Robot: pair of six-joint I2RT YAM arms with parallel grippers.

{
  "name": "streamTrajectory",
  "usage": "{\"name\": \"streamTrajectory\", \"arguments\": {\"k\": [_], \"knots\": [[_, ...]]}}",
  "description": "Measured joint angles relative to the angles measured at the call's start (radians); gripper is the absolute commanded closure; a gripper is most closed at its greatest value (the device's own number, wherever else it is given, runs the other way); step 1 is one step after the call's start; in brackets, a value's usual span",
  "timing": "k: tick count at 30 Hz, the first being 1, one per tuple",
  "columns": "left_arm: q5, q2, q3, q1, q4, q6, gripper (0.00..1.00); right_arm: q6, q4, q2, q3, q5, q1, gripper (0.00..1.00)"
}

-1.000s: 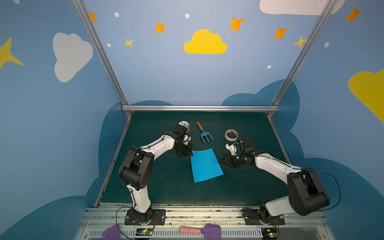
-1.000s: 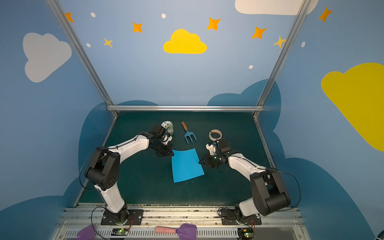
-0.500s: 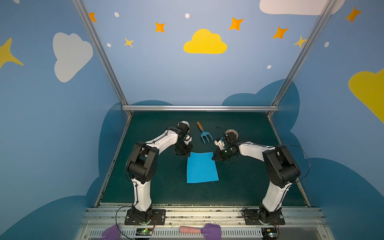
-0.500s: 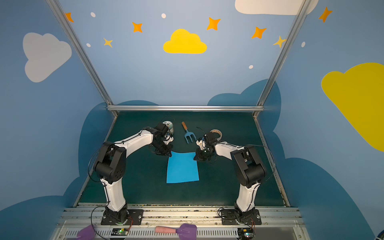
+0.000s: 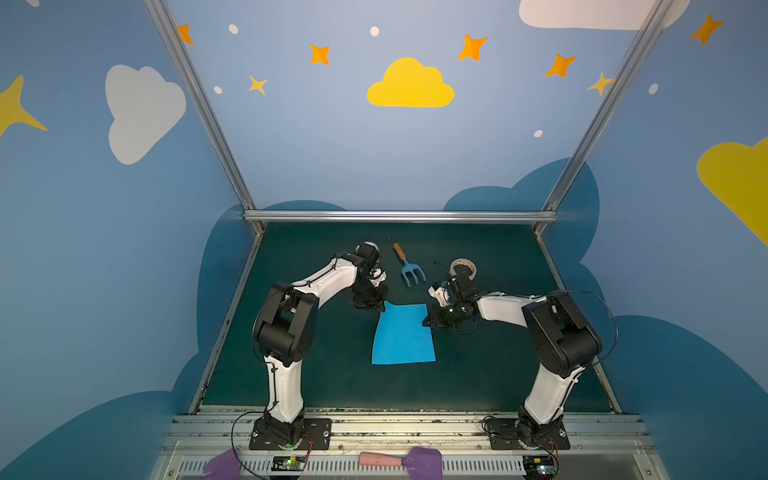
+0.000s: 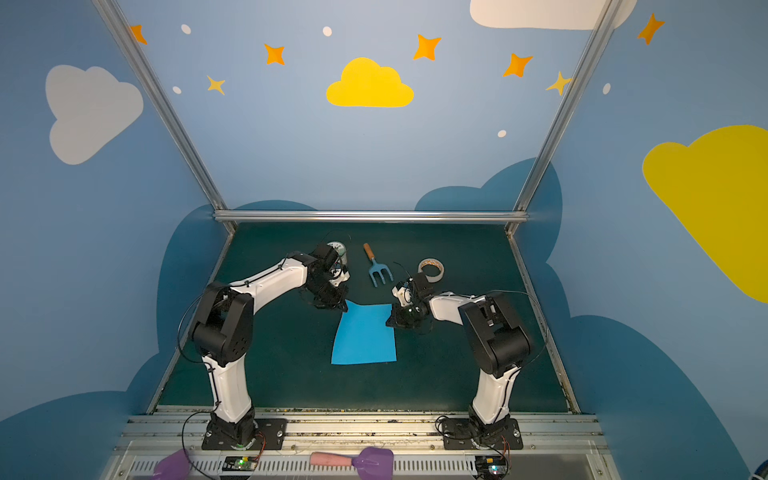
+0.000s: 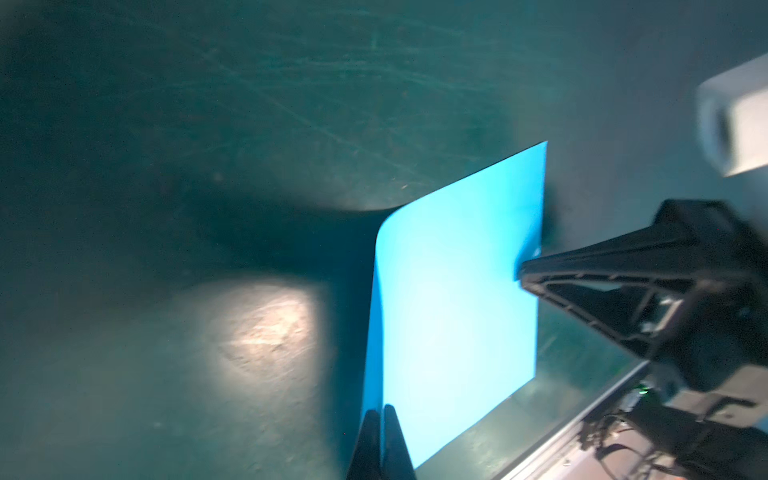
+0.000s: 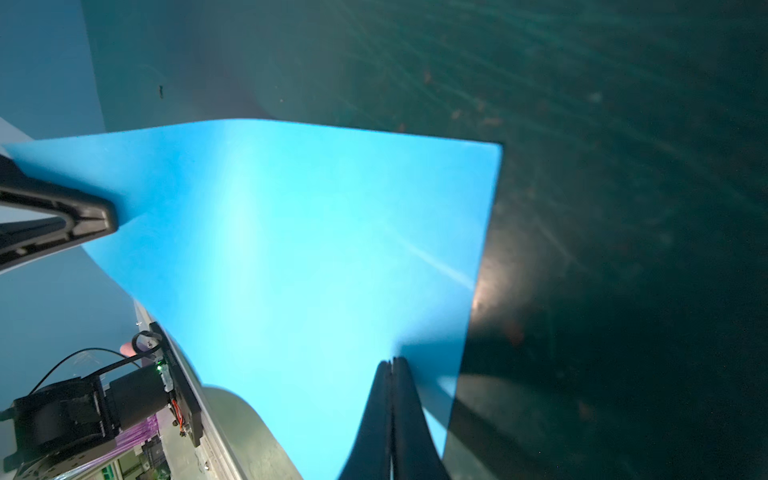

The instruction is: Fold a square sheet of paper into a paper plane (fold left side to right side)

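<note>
Both arms lean in over the dark green counter [image 5: 316, 374] and meet at the far edge of the square sheet of paper [image 5: 403, 336], which lies near the middle between the two arm bases. Left tool [image 5: 376, 306]: at the sheet's far left corner, jaws pressed fully together. The left wrist view shows the paper's edge running in between the tips, so it has a pinch on the sheet. Right tool [image 5: 428, 322]: at the far right corner, jaws likewise closed flat on each other, with blue paper spread to both sides of the tips in the right wrist view. I read this as the tips pressing down on top of the sheet near that corner, not a pinch. The far left corner is raised and the sheet bows in a smooth curve with shadow under it, while the near edge appears to rest on the counter. No firm crease visible. A faint pale streak shows in the right wrist view, and I cannot tell whether it is crease or glare. Judgement: the left tool lifts its corner while the right tool holds the right side down, and the left-to-right fold is just beginning. The blue fork [image 5: 409, 270] and the tape roll [image 5: 463, 268] sit beyond the sheet, not touching it.
</note>
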Motion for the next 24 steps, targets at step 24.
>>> {"name": "streamTrajectory", "arguments": {"k": [24], "knots": [[0.031,0.15,-0.018,-0.166,0.429,-0.574,0.96,0.031,0.086,-0.003,-0.042,-0.042,0.002,1.0]]}}
